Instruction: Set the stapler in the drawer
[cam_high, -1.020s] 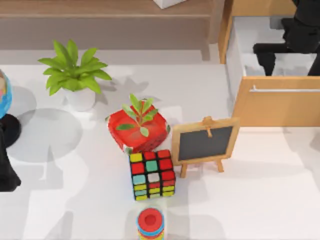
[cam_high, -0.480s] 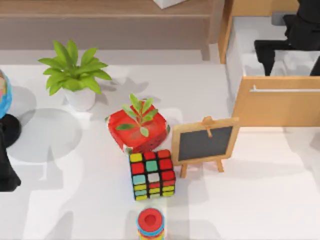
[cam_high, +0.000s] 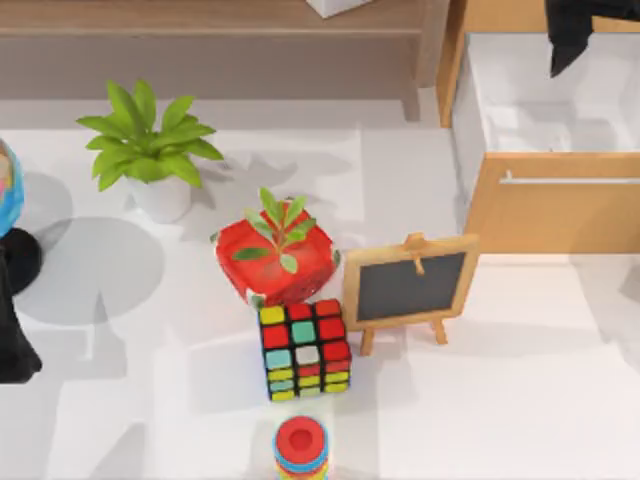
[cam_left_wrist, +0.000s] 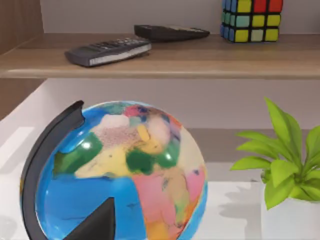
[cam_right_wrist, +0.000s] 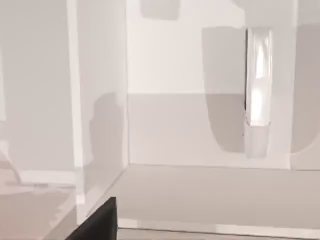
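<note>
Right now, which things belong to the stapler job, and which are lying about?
Job: drawer, open; stapler inside it; right gripper over its back.
Lying about: globe beside parked left arm, potted plant, red planter, cube, chalkboard, ring stack, shelf.

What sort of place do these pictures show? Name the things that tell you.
Probably a rendered tabletop set up like a home desk or study: a globe, a colourful cube, a small chalkboard, potted plants, and an open drawer at the right.
</note>
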